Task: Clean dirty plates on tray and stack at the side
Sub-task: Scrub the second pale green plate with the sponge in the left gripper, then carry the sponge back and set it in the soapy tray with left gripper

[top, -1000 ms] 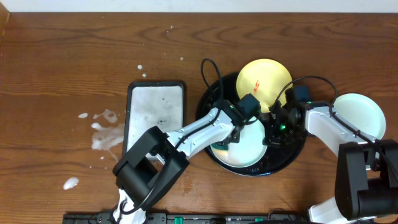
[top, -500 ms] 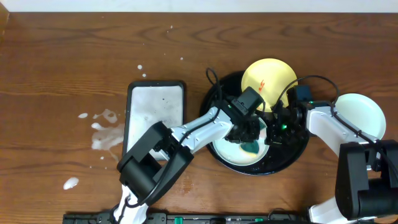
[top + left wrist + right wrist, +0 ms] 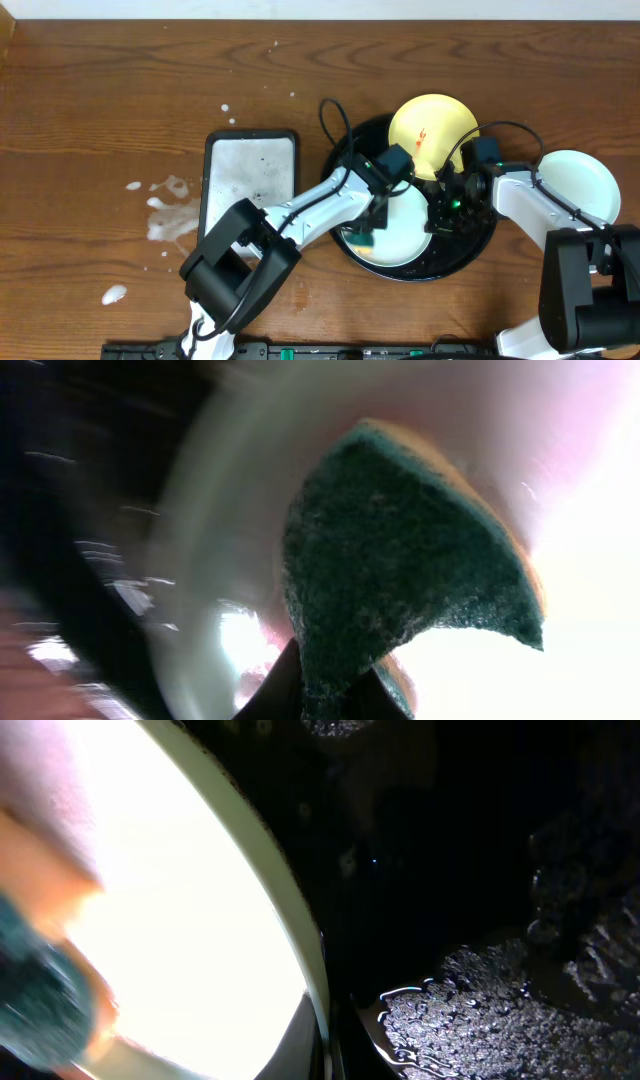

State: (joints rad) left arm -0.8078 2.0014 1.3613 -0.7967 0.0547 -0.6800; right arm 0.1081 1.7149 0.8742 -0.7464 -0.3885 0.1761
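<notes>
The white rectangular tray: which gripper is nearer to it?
Left. The left gripper, holding a sponge, is just right of the white rectangular tray, over the mint plate; the right gripper is farther right.

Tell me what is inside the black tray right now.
One mint plate lies in the black tray, the left gripper holding a green sponge against it. The yellow plate overlaps the far rim. The left arm hides part of the mint plate.
</notes>
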